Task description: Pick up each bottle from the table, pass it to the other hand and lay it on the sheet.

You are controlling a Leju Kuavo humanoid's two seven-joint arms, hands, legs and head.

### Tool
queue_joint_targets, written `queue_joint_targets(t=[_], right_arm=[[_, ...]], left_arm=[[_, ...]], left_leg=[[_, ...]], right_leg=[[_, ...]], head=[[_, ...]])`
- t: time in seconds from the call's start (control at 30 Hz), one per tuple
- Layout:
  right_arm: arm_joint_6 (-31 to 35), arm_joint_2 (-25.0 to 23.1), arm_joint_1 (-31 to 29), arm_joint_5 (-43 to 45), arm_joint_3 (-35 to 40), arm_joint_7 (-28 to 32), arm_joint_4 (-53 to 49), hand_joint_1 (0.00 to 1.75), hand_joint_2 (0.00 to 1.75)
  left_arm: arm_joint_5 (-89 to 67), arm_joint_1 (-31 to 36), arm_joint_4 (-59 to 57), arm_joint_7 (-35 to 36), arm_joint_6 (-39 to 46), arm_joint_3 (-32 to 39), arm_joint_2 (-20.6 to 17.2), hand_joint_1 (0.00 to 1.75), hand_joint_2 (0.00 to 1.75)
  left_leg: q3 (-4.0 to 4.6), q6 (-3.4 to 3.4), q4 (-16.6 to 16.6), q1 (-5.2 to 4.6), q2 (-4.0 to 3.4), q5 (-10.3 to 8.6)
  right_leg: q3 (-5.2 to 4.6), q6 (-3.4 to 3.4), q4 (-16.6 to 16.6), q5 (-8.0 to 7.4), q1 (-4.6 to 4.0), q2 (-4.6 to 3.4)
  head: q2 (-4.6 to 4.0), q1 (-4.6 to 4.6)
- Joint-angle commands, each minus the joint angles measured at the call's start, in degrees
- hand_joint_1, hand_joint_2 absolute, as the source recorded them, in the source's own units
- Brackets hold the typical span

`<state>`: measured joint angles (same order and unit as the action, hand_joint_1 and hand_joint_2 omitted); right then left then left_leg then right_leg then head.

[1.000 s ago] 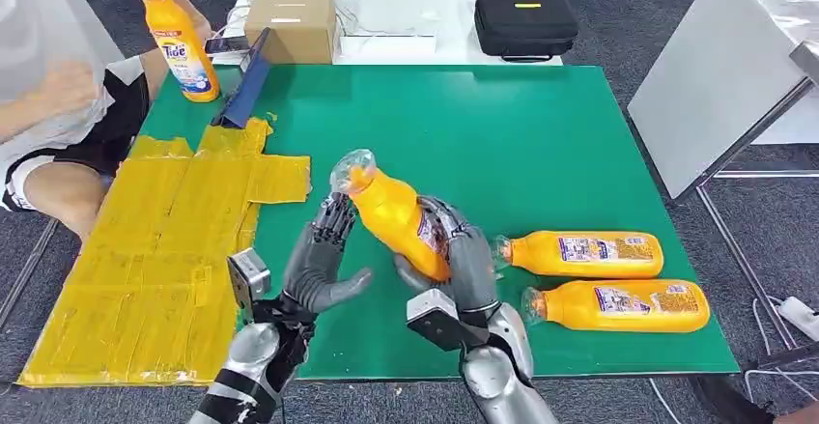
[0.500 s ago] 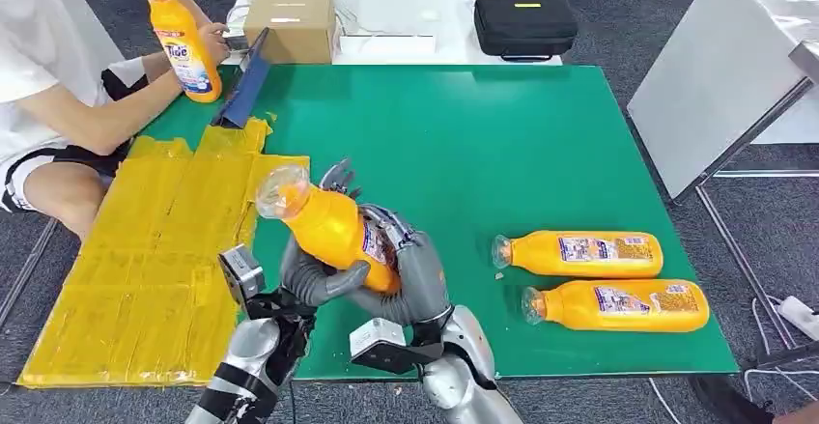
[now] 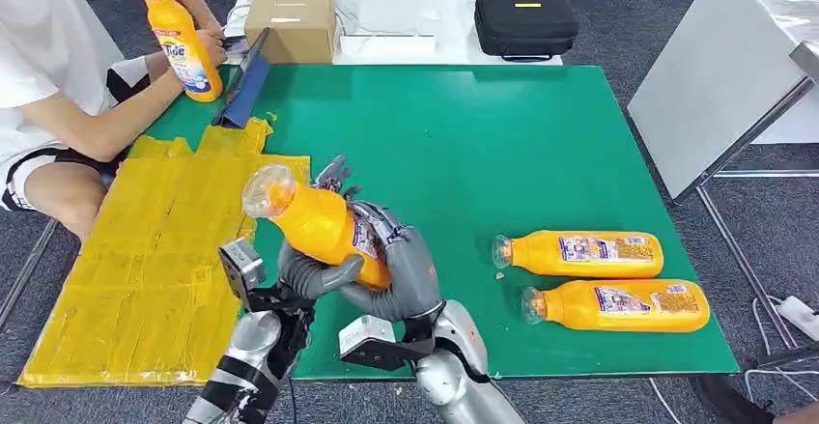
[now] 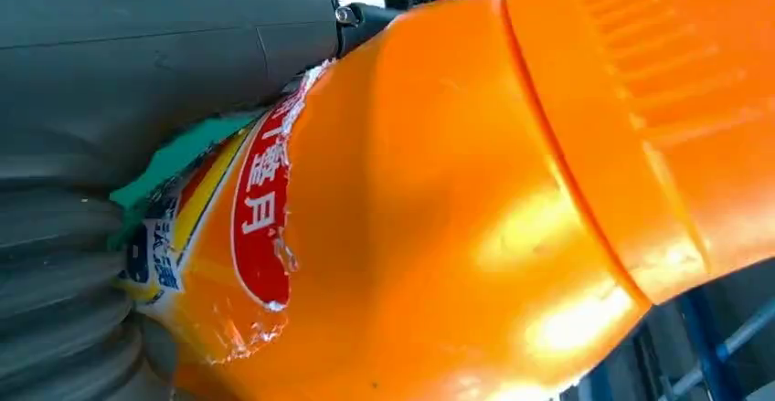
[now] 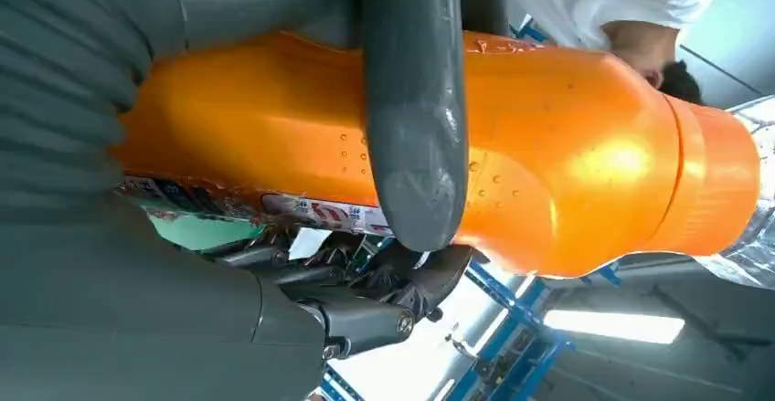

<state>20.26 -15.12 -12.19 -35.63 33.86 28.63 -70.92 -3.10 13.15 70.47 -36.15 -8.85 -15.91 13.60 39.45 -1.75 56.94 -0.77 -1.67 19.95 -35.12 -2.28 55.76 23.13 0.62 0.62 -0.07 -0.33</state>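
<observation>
**Bottle between both hands, above the worktop's near left part**

Bottle (image 3: pixel 324 229) is sitting tilted in the air in front of me, its clear-wrapped cap end pointing up and toward the yellow sheet (image 3: pixel 155 250), its base low between the two palms. I am seeing my right hand (image 3: pixel 401 269) wrapping its fingers (image 5: pixel 411 145) around the orange body, and my left hand (image 3: pixel 314 269) is cupping the same bottle from the other side, thumb crossing under the label; both hands are gripping it. The left wrist view is showing the label pressed close against the grey hand cover.

Two more bottles (image 3: pixel 579 253) (image 3: pixel 618 306) are lying on their sides on the green worktop (image 3: pixel 502 144), well to the right, caps pointing left, one just beside the other.

At the far left a person (image 3: pixel 58 86) is sitting and another orange bottle (image 3: pixel 179 42) is standing upright at the worktop's corner. A cardboard box (image 3: pixel 292 23) and a black case (image 3: pixel 526 21) are resting on the white table behind.
</observation>
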Motion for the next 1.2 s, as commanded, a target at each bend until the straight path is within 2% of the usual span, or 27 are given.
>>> queue_joint_targets(t=[0.03,0.33,0.37,0.4,0.63,0.83,0.97,1.0,1.03,1.07,1.13,1.2], right_arm=[[-0.1,0.6,-1.8,-0.2,6.9,0.8,5.0,1.75,1.75],[2.8,0.9,-1.2,-0.4,5.6,0.9,2.5,1.75,1.75],[3.6,1.1,-1.1,-0.3,4.9,0.7,1.3,1.13,1.75],[4.4,1.2,-0.8,0.1,3.8,0.1,-0.2,0.02,1.75],[2.6,3.8,0.9,5.8,-2.3,-1.9,-11.6,0.0,1.75],[-1.1,3.4,0.7,14.2,-6.7,-3.1,-14.7,0.0,1.75],[-1.3,3.4,0.3,14.5,-7.0,-3.2,-14.5,0.0,1.75],[-0.9,3.1,0.5,15.1,-7.4,-3.3,-14.6,0.0,1.75],[-1.6,3.6,-0.1,16.9,-7.8,-4.7,-14.5,0.0,1.75],[-1.5,4.1,-0.7,17.0,-8.0,-5.1,-14.3,0.0,1.75],[-2.4,5.9,-2.4,17.0,-8.8,-6.2,-13.7,0.0,1.75],[-1.2,7.0,-2.5,15.9,-10.3,-6.1,-14.7,0.0,1.75]], left_arm=[[-0.6,3.4,-4.9,0.8,0.7,-0.8,-0.2,1.75,1.75],[-2.1,4.8,-4.5,1.8,3.7,-0.8,-0.7,1.75,1.75],[-3.8,5.4,-4.5,2.1,5.5,-1.0,-1.0,1.75,1.75],[-4.8,5.9,-4.5,2.5,6.5,-0.9,-1.4,1.75,1.75],[-9.9,7.4,-4.2,4.0,13.2,3.2,-4.2,1.75,1.75],[-17.0,11.4,-7.8,6.9,19.1,5.5,-5.6,1.75,1.75],[-16.8,12.1,-8.7,6.8,18.9,5.9,-5.6,1.75,1.75],[-21.2,12.8,-9.6,7.7,23.2,4.9,-6.0,1.75,1.75],[-29.2,14.9,-12.3,10.2,31.3,4.6,-6.8,1.75,1.75],[-33.6,16.6,-14.6,11.8,34.7,4.5,-7.5,1.75,1.75],[-34.4,20.5,-20.4,14.1,33.8,6.7,-9.0,1.75,1.75],[-37.7,24.0,-26.6,14.9,36.8,8.8,-11.1,1.75,1.75]], left_leg=[[-0.22,0.11,0.0,0.06,0.1,0.09],[-0.35,0.18,0.1,0.1,0.19,0.18],[-0.26,0.15,0.0,0.08,0.2,0.12],[-0.14,0.11,0.0,0.06,0.18,0.06],[-0.19,0.11,0.0,0.03,0.12,0.07],[-0.34,0.21,0.0,0.07,0.06,0.15],[-0.27,0.16,0.1,0.14,0.26,0.08],[-0.21,0.12,0.0,0.09,0.15,0.04],[-0.36,0.17,0.1,0.1,0.18,0.14],[-0.27,0.15,0.0,0.13,0.17,0.1],[-0.31,0.17,0.0,0.12,0.28,0.08],[-0.31,0.19,0.0,0.14,0.27,0.05]], right_leg=[[0.23,0.07,0.0,0.08,-0.03,0.0],[0.38,0.12,0.0,0.18,-0.05,0.02],[0.29,0.11,0.0,0.14,-0.04,0.06],[0.17,0.09,0.0,0.09,-0.03,0.08],[0.2,0.06,0.0,0.06,0.0,0.01],[0.32,0.12,0.0,0.09,-0.03,-0.07],[0.26,0.11,0.0,0.15,-0.04,0.21],[0.21,0.08,0.0,0.09,-0.01,0.13],[0.38,0.11,0.0,0.17,-0.02,0.11],[0.3,0.1,0.0,0.12,-0.06,0.13],[0.35,0.11,0.0,0.14,-0.04,0.23],[0.35,0.12,0.0,0.1,-0.07,0.2]], head=[[0.0,-0.02],[0.0,0.0],[0.0,0.0],[0.0,0.0],[0.0,0.0],[0.0,-0.07],[0.0,0.0],[0.02,-0.02],[0.0,-0.02],[0.0,0.0],[0.0,0.0],[0.0,0.0]])
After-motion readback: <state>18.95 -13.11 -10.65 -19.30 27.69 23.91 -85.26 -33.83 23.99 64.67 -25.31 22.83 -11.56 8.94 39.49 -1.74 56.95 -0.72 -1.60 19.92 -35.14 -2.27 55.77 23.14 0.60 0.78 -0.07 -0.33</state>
